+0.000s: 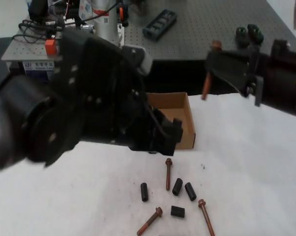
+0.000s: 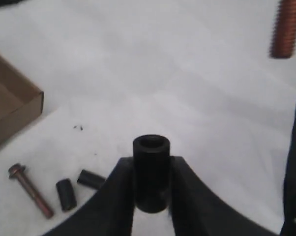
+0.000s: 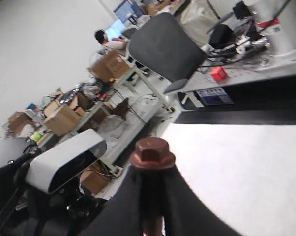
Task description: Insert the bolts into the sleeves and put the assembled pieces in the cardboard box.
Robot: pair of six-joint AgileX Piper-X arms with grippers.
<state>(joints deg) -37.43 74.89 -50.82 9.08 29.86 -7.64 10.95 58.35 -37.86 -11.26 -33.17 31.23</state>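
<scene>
Currently, your left gripper: clamped on a black sleeve, which stands upright with its open end on top, above the white sheet beside the cardboard box.
Your right gripper: closed on a copper-coloured bolt, head uppermost, held in the air to the right of the box in the high view.
Loose bolts: three lie on the sheet on the box's near side.
Loose sleeves: four lie among those bolts.
</scene>
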